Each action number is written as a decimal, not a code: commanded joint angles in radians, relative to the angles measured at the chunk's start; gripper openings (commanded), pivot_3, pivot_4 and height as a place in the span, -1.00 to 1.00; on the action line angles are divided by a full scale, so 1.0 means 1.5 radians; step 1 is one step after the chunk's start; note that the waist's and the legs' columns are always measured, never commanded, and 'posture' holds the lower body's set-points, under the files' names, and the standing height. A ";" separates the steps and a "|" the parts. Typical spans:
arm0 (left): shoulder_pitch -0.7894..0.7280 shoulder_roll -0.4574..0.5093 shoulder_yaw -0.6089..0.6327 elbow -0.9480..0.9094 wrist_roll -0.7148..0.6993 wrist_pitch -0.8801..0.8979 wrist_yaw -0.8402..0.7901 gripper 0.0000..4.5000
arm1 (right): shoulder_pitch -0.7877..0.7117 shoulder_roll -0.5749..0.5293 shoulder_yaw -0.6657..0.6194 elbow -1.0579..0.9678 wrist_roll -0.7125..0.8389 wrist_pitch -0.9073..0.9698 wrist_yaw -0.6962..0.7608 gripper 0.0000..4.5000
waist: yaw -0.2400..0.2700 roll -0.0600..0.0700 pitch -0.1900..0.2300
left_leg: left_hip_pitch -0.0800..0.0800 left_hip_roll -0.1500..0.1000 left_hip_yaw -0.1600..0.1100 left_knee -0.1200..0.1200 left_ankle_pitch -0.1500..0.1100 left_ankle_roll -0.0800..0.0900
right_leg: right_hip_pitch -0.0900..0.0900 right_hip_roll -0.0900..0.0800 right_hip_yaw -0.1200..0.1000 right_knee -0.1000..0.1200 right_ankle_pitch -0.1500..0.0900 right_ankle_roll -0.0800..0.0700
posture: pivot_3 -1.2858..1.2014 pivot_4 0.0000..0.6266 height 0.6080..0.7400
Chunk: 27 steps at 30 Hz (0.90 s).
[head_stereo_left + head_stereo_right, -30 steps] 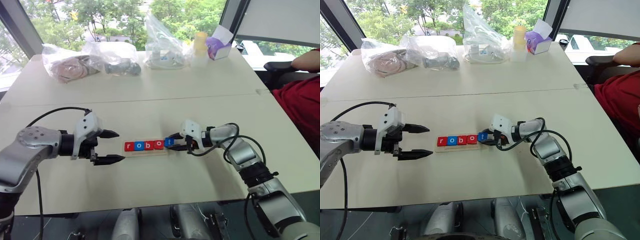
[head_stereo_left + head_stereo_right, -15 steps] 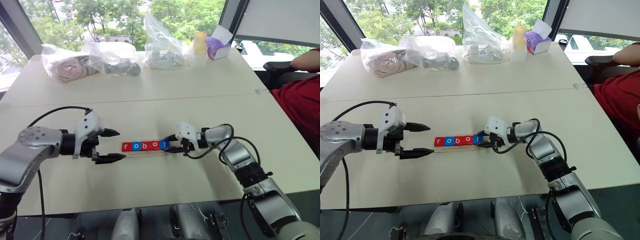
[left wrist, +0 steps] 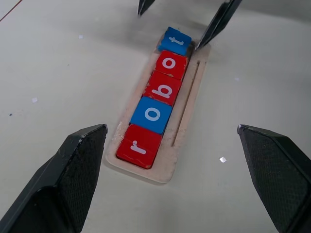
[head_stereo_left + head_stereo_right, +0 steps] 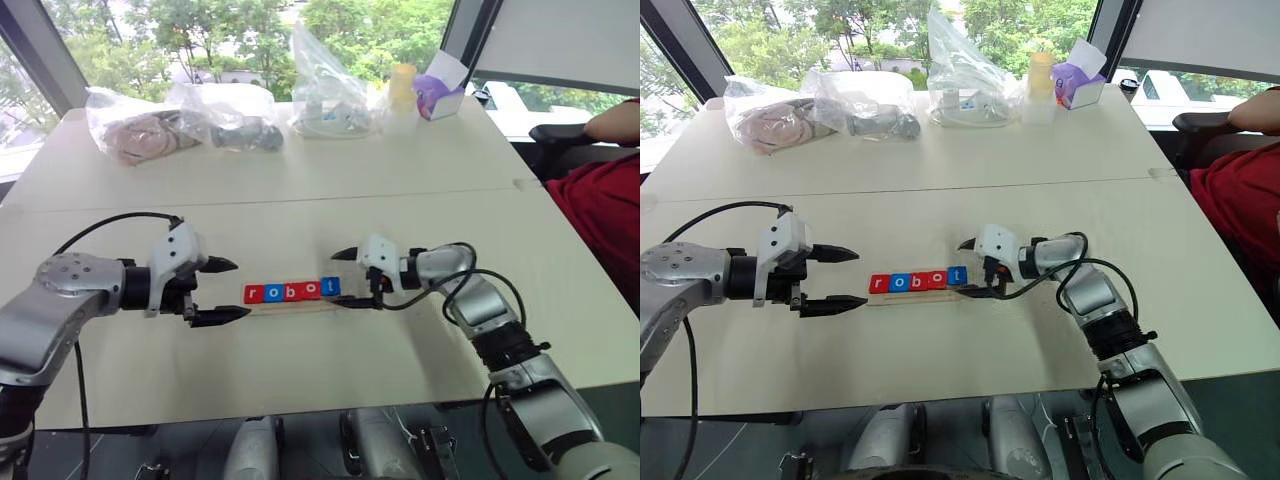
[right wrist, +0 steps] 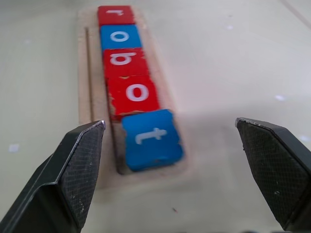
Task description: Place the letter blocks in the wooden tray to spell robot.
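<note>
Five letter blocks (image 4: pixel 291 291) lie in a row in the wooden tray (image 3: pixel 190 92) and read r, o, b, o, t. The blue t block (image 5: pixel 150 138) sits at the tray's right end, a little askew, touching the red o. My right gripper (image 4: pixel 338 277) is open, one finger on each side of that end, with nothing held. My left gripper (image 4: pixel 242 289) hovers open just off the tray's left end by the red r block (image 3: pixel 138 145), apart from it.
Several plastic bags (image 4: pixel 130 130) with items, a yellow-capped bottle (image 4: pixel 400 95) and a purple tissue box (image 4: pixel 440 95) stand along the table's far edge. A person in a red sleeve (image 4: pixel 600 210) sits at the right side.
My right gripper slid the blue t block left against the red o, then opened and let it go. The left gripper stayed still and open.
</note>
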State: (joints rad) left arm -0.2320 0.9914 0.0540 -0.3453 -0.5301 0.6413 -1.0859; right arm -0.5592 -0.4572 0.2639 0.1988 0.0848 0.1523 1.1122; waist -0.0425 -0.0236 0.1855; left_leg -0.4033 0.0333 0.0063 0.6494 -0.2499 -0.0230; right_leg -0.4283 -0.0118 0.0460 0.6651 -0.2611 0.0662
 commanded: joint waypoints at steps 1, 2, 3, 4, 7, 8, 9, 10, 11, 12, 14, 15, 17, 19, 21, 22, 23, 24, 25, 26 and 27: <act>-0.011 -0.005 -0.002 -0.001 0.008 -0.013 -0.001 1.00 | 0.018 0.001 -0.003 -0.037 0.020 0.010 0.004 0.96 | 0.000 0.000 0.000 | 0.000 0.000 0.000 0.000 0.000 0.000 | 0.000 0.000 0.000 0.000 0.000 0.000 | 0.03 -0.52 1.00; -0.013 -0.006 -0.003 0.000 0.009 -0.013 -0.002 1.00 | 0.024 0.003 -0.001 -0.042 0.022 0.012 0.005 0.96 | 0.000 0.000 0.000 | 0.000 0.000 0.000 0.000 0.000 0.000 | 0.000 0.000 0.000 0.000 0.000 0.000 | 0.03 -0.52 1.00; -0.016 -0.007 -0.004 0.002 0.010 -0.013 -0.004 1.00 | 0.028 0.004 0.001 -0.047 0.024 0.016 0.007 0.96 | 0.000 0.000 0.000 | 0.000 0.000 0.000 0.000 0.000 0.000 | 0.000 0.000 0.000 0.000 0.000 0.000 | 0.03 -0.52 1.00; -0.019 -0.008 -0.005 0.004 0.011 -0.013 -0.005 1.00 | 0.033 0.004 0.005 -0.054 0.026 0.018 0.011 0.96 | -0.001 0.000 0.000 | 0.000 0.000 0.000 0.000 0.000 0.000 | 0.000 0.000 0.000 0.000 0.000 0.000 | 0.03 -0.52 1.00; -0.022 -0.009 -0.006 0.008 0.015 -0.014 -0.007 1.00 | 0.043 0.006 0.010 -0.068 0.031 0.023 0.018 0.96 | -0.001 0.000 0.000 | 0.000 0.000 0.000 0.000 0.000 0.000 | 0.000 0.000 0.000 0.000 0.000 0.000 | 0.03 -0.52 1.00; -0.022 -0.010 -0.006 0.008 0.016 -0.014 -0.007 1.00 | 0.047 0.008 0.010 -0.074 0.036 0.025 0.021 0.96 | -0.001 0.000 0.000 | 0.000 0.000 0.000 0.000 0.000 0.000 | 0.000 0.000 0.000 0.000 0.000 0.000 | 0.03 -0.52 1.00; -0.021 -0.010 -0.007 0.007 0.018 -0.014 -0.007 1.00 | 0.049 0.008 0.011 -0.080 0.038 0.029 0.023 0.96 | 0.000 0.000 0.000 | 0.000 0.000 0.000 0.000 0.000 0.000 | 0.000 0.000 0.000 0.000 0.000 0.000 | 0.03 -0.52 1.00; -0.021 -0.010 -0.007 0.006 0.018 -0.014 -0.006 1.00 | 0.052 0.007 0.013 -0.085 0.040 0.031 0.028 0.96 | 0.000 0.000 0.000 | 0.000 0.000 0.000 0.000 0.000 0.000 | 0.000 0.000 0.000 0.000 0.000 0.000 | 0.03 -0.52 1.00; -0.021 -0.010 -0.007 0.007 0.019 -0.015 -0.006 1.00 | 0.054 0.005 0.016 -0.089 0.042 0.034 0.033 0.96 | 0.000 0.000 0.000 | 0.000 0.000 0.000 0.000 0.000 0.000 | 0.000 0.000 0.000 0.000 0.000 0.000 | 0.03 -0.52 1.00; -0.020 -0.011 -0.007 0.008 0.019 -0.015 -0.006 1.00 | 0.055 0.003 0.018 -0.093 0.043 0.036 0.036 0.96 | 0.000 0.000 0.000 | 0.000 0.000 0.000 0.000 0.000 0.000 | 0.000 0.000 0.000 0.000 0.000 0.000 | 0.03 -0.52 1.00; -0.017 -0.009 -0.005 0.008 0.020 -0.016 -0.006 1.00 | 0.060 -0.003 0.024 -0.099 0.046 0.045 0.045 0.96 | 0.000 0.000 0.000 | 0.000 0.000 0.000 0.000 0.000 0.000 | 0.000 0.000 0.000 0.000 0.000 0.000 | 0.03 -0.52 1.00; -0.017 -0.009 -0.005 0.008 0.021 -0.016 -0.006 1.00 | 0.062 -0.004 0.025 -0.100 0.046 0.047 0.047 0.96 | 0.000 0.000 0.000 | 0.000 0.000 0.000 0.000 0.000 0.000 | 0.000 0.000 0.000 0.000 0.000 0.000 | 0.03 -0.52 1.00; -0.017 -0.010 -0.004 0.009 0.022 -0.016 -0.005 1.00 | 0.063 -0.003 0.024 -0.102 0.048 0.049 0.046 0.96 | 0.000 0.000 0.000 | 0.000 0.000 0.000 0.000 0.000 0.000 | 0.000 0.000 0.000 0.000 0.000 0.000 | 0.03 -0.52 1.00; -0.017 -0.010 -0.004 0.008 0.023 -0.015 -0.004 1.00 | 0.059 0.002 0.018 -0.099 0.049 0.050 0.037 0.96 | 0.000 0.000 0.000 | 0.000 0.000 0.000 0.000 0.000 0.000 | 0.000 0.000 0.000 0.000 0.000 0.000 | 0.03 -0.52 1.00; -0.017 -0.011 -0.004 0.009 0.023 -0.016 -0.003 1.00 | 0.050 0.005 0.014 -0.092 0.049 0.046 0.032 0.96 | 0.000 0.000 0.000 | 0.000 0.000 0.000 0.000 0.000 0.000 | 0.000 0.000 0.000 0.000 0.000 0.000 | 0.03 -0.52 1.00; -0.018 -0.011 -0.005 0.009 0.023 -0.016 -0.003 1.00 | 0.042 0.009 0.008 -0.085 0.050 0.044 0.024 0.96 | 0.000 0.000 0.000 | 0.000 0.000 0.000 0.000 0.000 0.000 | 0.000 0.000 0.000 0.000 0.000 0.000 | 0.03 -0.52 1.00; -0.018 -0.012 -0.005 0.009 0.024 -0.016 -0.003 1.00 | 0.038 0.012 0.005 -0.081 0.050 0.042 0.018 0.96 | 0.000 0.000 0.000 | 0.000 0.000 0.000 0.000 0.000 0.000 | 0.000 0.000 0.000 0.000 0.000 0.000 | 0.03 -0.52 1.00; -0.018 -0.012 -0.005 0.009 0.023 -0.016 -0.003 1.00 | 0.034 0.013 0.003 -0.077 0.050 0.039 0.014 0.96 | 0.000 0.000 0.000 | 0.000 0.000 0.000 0.000 0.000 0.000 | 0.000 0.000 0.000 0.000 0.000 0.000 | 0.03 -0.52 1.00; -0.018 -0.012 -0.005 0.009 0.024 -0.016 -0.002 1.00 | 0.030 0.014 0.002 -0.070 0.046 0.035 0.007 0.96 | 0.000 0.000 0.000 | 0.000 0.000 0.000 0.000 0.000 0.000 | 0.000 0.000 0.000 0.000 0.000 0.000 | 0.03 -0.52 1.00; -0.020 -0.013 -0.006 0.010 0.025 -0.016 -0.002 1.00 | 0.027 0.015 0.003 -0.062 0.041 0.030 0.003 0.96 | 0.000 0.000 0.000 | 0.000 0.000 0.000 0.000 0.000 0.000 | 0.000 0.000 0.000 0.000 0.000 0.000 | 0.03 -0.52 1.00; -0.020 -0.014 -0.006 0.010 0.026 -0.016 -0.002 1.00 | 0.026 0.014 0.008 -0.052 0.035 0.025 0.001 0.96 | 0.000 0.000 0.000 | 0.000 0.000 0.000 0.000 0.000 0.000 | 0.000 0.000 0.000 0.000 0.000 0.000 | 0.03 -0.52 1.00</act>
State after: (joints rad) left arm -0.2498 0.9699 0.0328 -0.3226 -0.4920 0.6379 -1.0880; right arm -0.5045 -0.4412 0.2889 0.1176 0.1393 0.2108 1.1224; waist -0.0428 -0.0236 0.1855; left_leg -0.4032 0.0333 0.0063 0.6495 -0.2499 -0.0230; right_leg -0.4283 -0.0116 0.0459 0.6652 -0.2611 0.0662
